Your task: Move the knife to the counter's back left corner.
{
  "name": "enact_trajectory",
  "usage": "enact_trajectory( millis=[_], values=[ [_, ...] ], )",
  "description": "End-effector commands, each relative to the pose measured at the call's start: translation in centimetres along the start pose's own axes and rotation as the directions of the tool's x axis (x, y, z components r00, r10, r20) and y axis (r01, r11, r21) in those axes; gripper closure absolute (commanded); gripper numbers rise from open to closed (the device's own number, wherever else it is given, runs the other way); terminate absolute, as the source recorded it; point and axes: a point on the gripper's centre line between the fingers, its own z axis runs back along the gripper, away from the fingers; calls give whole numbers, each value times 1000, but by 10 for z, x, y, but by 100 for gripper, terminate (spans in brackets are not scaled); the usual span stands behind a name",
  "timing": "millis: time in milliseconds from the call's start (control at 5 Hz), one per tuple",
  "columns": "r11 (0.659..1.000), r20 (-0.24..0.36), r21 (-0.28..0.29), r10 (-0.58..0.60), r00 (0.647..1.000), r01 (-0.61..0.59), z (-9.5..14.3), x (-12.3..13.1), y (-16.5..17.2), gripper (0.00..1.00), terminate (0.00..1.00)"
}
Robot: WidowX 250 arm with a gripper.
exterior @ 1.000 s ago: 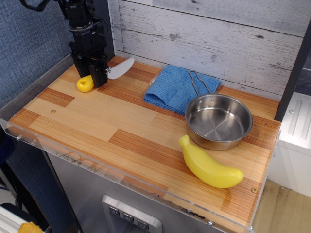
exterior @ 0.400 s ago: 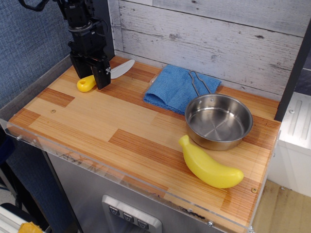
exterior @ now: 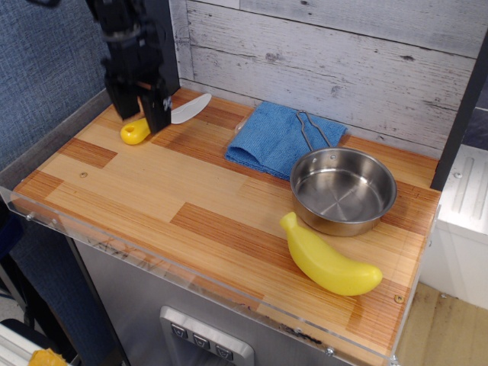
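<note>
The knife lies flat on the counter [exterior: 152,191] near its back left corner. Its yellow handle [exterior: 134,132] points front-left and its whitish blade [exterior: 191,107] points back-right. My gripper [exterior: 139,116] hangs straight over the middle of the knife. The jaws are open, one black finger [exterior: 158,114] on each side of the handle, and they hold nothing. The fingers hide part of the knife where handle meets blade.
A blue folded cloth [exterior: 274,137] lies at the back middle. A steel pan [exterior: 342,191] rests partly on the cloth. A yellow toy banana [exterior: 328,259] lies at the front right. A clear acrylic rim [exterior: 152,255] runs along the front edge. A plank wall stands behind.
My gripper has opened and let go of the knife, then risen a little. The knife now rests on the counter in nearly the same spot.
</note>
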Motion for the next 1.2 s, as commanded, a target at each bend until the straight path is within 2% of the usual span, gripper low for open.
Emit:
enact_trajectory(
  millis=[0,200,400,1000],
  values=[
    [997,127,75,-21,992,12,67,-10,-23,0,0],
    [997,175,80,-23,984,9,88,-20,-35,0,0],
    [997,227,61,-49,973,36,88,-22,-50,0,0],
    [997,227,61,-49,973,36,88,-22,-50,0,0]
  ],
)
